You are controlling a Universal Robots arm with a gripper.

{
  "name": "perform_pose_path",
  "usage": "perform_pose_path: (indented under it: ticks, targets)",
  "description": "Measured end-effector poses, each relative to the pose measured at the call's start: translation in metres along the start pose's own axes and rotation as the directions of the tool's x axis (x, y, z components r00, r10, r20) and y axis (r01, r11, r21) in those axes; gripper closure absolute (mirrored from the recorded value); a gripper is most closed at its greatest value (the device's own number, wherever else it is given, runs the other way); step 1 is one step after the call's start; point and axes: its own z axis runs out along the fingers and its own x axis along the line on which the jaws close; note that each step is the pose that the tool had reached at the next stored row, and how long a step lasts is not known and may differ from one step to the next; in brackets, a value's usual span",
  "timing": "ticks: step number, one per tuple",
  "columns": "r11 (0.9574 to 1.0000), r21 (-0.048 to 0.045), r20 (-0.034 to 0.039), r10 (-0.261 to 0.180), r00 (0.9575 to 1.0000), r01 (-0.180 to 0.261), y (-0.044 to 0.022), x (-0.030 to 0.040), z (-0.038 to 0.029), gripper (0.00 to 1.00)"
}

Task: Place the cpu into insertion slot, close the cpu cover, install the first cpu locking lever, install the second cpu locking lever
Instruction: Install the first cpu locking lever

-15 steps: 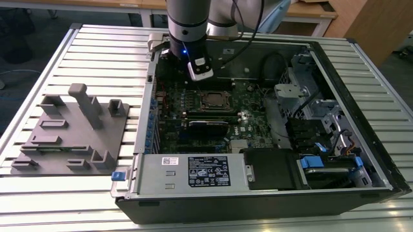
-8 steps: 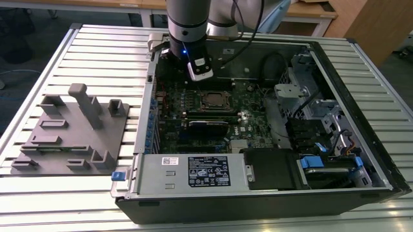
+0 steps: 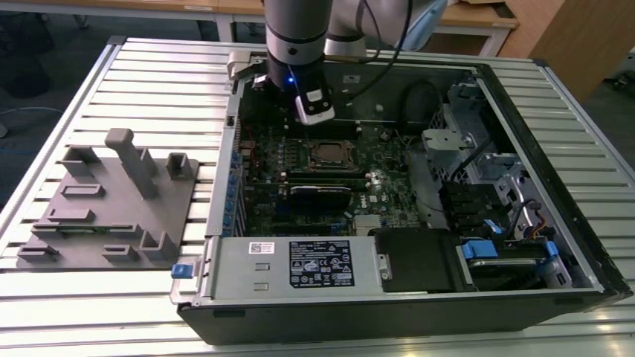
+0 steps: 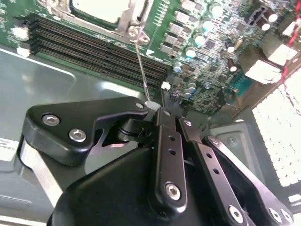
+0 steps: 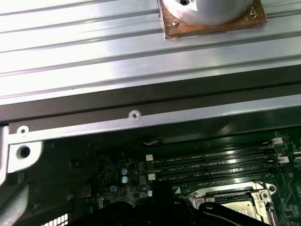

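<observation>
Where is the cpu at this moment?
In the exterior view, the cpu sits in the insertion slot at the middle of the green motherboard, just below the gripper.

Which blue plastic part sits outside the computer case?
The blue latch sticking out from a corner of the computer case, at the exterior view's left; the other blue parts sit inside.

Robot arm [image 3: 296, 30]: one is reaching into the case.
Gripper [image 3: 315, 111]: one is hanging over the board.
Computer case [image 3: 397, 320]: one is lying open.
Motherboard [image 3: 387, 160]: one is sitting inside.
Insertion slot [image 3: 328, 153]: one is showing.
Cpu [image 4: 101, 9]: one is lying in it.
Cpu cover [image 4: 127, 23]: one is framing it.
Locking lever [image 4: 141, 66]: one is standing up.
Memory slots [image 5: 211, 162]: four are running side by side.
Black card [image 3: 320, 195]: one is showing.
Grey fixture tray [image 3: 109, 216]: one is lying beside the case.
</observation>
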Motion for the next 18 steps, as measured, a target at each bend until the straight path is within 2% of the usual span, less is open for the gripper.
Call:
perform_pose_path:
  ticks: [10,18]
  targets:
    - [1.0000,0.0000,0.0000,0.000,1.0000,0.000,0.0035,-0.0232,-0.0001,0.90]
    - [1.0000,0.0001,-0.0001,0.000,1.0000,0.000,0.0059,-0.0390,0.0000,0.90]
